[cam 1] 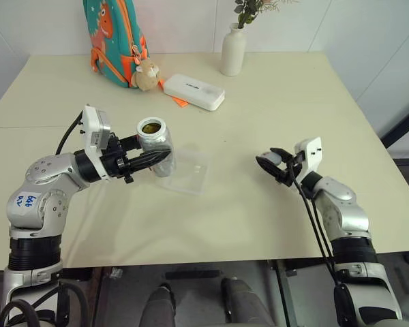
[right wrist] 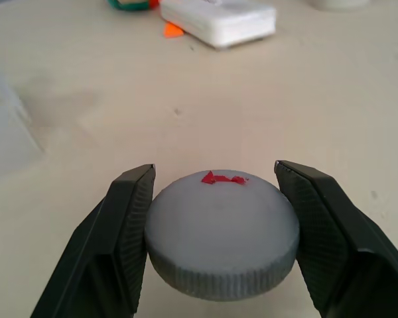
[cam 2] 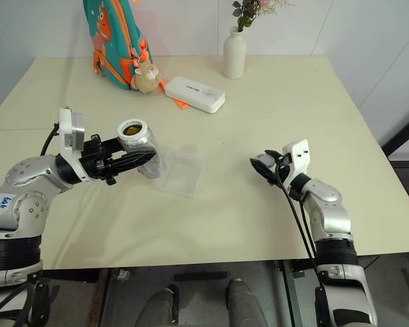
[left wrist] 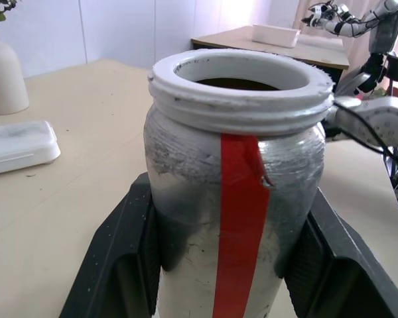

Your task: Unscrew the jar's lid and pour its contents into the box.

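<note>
Clamped across the body of the jar (cam 1: 154,146), the left gripper (cam 1: 150,159) holds it upright and lifted well above the table (cam 1: 273,95), right beside the near-left edge of the clear box (cam 1: 188,170); the mouth is open and the dark olive-brown contents (cam 1: 150,127) sit visible inside. Off to the right and well apart, the right gripper (right wrist: 212,232) pinches the grey lid (right wrist: 222,232) by its ribbed rim, well above the tabletop. The lid being off, the pour looks like the step in hand, and that is where trouble lies. The jar sits beside the box rather than over it, so tipping from this spot would likely drop the bits on the table short of the shallow wall. The fingers grip a smooth round wall, so a quick wrist roll might let the jar slip or twist. The lid, held only at its edge, could roll away if released on its rim.
</note>
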You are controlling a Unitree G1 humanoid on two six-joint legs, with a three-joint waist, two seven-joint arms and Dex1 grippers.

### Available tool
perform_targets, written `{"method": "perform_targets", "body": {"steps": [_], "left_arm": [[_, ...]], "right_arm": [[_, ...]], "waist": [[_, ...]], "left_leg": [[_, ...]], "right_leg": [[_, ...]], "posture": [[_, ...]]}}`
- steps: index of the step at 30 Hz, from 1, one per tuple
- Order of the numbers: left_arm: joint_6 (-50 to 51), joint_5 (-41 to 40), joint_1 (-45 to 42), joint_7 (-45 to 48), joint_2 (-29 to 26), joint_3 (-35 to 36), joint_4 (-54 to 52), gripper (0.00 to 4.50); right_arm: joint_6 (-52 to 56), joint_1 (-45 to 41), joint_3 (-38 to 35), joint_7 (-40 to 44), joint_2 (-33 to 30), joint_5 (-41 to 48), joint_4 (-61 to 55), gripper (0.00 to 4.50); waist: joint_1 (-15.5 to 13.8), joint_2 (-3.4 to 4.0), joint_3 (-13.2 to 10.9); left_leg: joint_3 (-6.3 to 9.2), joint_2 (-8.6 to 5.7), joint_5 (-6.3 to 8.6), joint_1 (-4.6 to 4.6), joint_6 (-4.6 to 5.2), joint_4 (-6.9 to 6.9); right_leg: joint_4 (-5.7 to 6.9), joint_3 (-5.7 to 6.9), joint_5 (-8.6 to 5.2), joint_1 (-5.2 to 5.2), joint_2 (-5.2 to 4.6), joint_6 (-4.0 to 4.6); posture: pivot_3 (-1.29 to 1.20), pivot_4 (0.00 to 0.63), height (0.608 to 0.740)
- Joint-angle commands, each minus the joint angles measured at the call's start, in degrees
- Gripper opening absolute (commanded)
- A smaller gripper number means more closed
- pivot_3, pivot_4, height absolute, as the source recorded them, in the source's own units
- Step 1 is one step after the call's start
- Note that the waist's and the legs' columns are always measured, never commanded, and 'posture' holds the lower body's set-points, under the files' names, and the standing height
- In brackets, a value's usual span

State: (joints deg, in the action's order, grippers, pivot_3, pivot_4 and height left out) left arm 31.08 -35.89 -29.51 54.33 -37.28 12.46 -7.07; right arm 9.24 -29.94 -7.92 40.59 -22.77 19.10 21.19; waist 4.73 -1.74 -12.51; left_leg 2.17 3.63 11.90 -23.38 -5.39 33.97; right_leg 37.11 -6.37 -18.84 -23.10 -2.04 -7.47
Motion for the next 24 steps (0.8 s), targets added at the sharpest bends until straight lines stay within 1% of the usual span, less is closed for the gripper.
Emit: {"method": "perform_targets", "body": {"steps": [1,2,3,4,5,7,10,13,17,20,24], "left_arm": [[-0.61,-1.19,-1.72,0.02,-0.01,0.66,-0.08,1.95],[-0.65,-1.18,-1.97,0.12,0.01,0.63,0.12,1.95],[-0.84,-1.08,-2.29,0.25,0.04,0.58,0.46,1.95],[-0.93,-1.04,-2.41,0.32,0.04,0.59,0.56,1.95],[-1.15,-0.84,-2.69,0.42,0.05,0.56,1.04,1.95],[-1.52,-0.66,-3.07,0.49,0.14,0.7,1.71,1.95],[-2.61,-0.66,-4.51,1.01,0.21,1.51,4.83,1.95],[-4.34,0.76,-7.8,2.33,-1.31,1.81,11.19,1.95],[-7.21,3.96,-14.26,3.67,-3.31,0.79,20.78,1.95],[-8.85,7.43,-17.21,4.69,-4.45,-1.72,25.2,1.95],[-12.16,12.04,-18.29,3.92,-3.49,-4.85,26.97,1.95]], "right_arm": [[-2.4,0.2,-2.39,-0.25,-0.2,1.0,0.08,3.31],[-2.42,0.46,-2.39,0.14,-0.37,1.2,-0.32,3.52],[-2.04,0.53,-2.5,0.48,-0.59,1.5,-0.98,3.83],[-1.74,0.67,-2.62,0.75,-0.73,1.73,-1.61,4.24],[-1.29,0.36,-2.89,1.06,-1.23,2.12,-2.83,4.47],[-0.06,-0.13,-3.27,1.95,-2.19,3.16,-5.35,4.47],[5.0,-0.78,-1.8,5.46,-5.06,6.12,-14.26,4.47],[12.39,-0.67,0.11,8.5,-8.11,10.54,-25.23,4.47],[20.35,-0.4,1.15,10.14,-11.99,15.57,-36.06,4.47],[24.42,-0.31,0.94,9.73,-13.64,18.46,-41.36,4.47],[24.39,-0.1,1.09,6.83,-13.06,16.86,-43.14,4.47]], "waist": [[0.0,0.0,0.0],[0.0,0.0,0.0],[-0.02,0.0,0.0],[-0.02,0.0,0.0],[-0.01,0.0,0.0],[-0.02,0.01,0.0],[-0.16,0.01,0.0],[-0.16,0.01,0.0],[-0.25,0.0,0.0],[-0.39,0.0,0.0],[-0.66,0.0,0.0]], "left_leg": [[0.0,0.0,0.0,0.01,0.0,0.01],[0.0,0.0,0.0,0.02,-0.01,0.02],[0.0,0.0,-0.01,0.02,-0.01,0.02],[0.0,0.01,-0.01,0.02,-0.01,0.02],[0.0,0.01,-0.01,0.03,-0.01,0.02],[0.0,0.01,-0.01,0.02,-0.01,0.02],[0.0,0.01,-0.01,0.02,-0.01,0.02],[0.01,0.01,-0.01,0.04,-0.02,0.07],[0.05,0.04,-0.01,0.06,-0.02,0.1],[0.05,0.04,-0.01,0.04,-0.02,0.12],[0.04,0.04,0.0,0.01,-0.01,0.07]], "right_leg": [[0.02,-0.01,0.0,0.0,0.01,0.0],[0.04,-0.01,0.0,0.0,0.02,0.0],[0.04,-0.02,0.0,0.0,0.02,-0.01],[0.04,-0.02,0.0,0.01,0.03,-0.01],[0.04,-0.02,0.0,0.01,0.03,0.0],[0.04,-0.04,0.0,0.01,0.03,-0.01],[0.05,-0.03,0.0,0.01,0.03,-0.01],[0.12,-0.03,0.0,0.01,0.06,-0.01],[0.19,-0.03,0.0,0.01,0.13,-0.01],[0.14,-0.05,0.0,0.02,0.13,-0.01],[0.02,-0.05,0.0,0.04,0.13,-0.01]], "posture": [[0.0,0.15,0.74],[0.0,0.15,0.74],[0.0,0.15,0.74],[0.0,0.15,0.74],[0.0,0.15,0.74],[0.0,0.15,0.74],[0.0,0.15,0.74],[0.0,0.15,0.74],[0.0,0.15,0.74],[0.0,0.15,0.74],[0.0,0.15,0.74]]}}
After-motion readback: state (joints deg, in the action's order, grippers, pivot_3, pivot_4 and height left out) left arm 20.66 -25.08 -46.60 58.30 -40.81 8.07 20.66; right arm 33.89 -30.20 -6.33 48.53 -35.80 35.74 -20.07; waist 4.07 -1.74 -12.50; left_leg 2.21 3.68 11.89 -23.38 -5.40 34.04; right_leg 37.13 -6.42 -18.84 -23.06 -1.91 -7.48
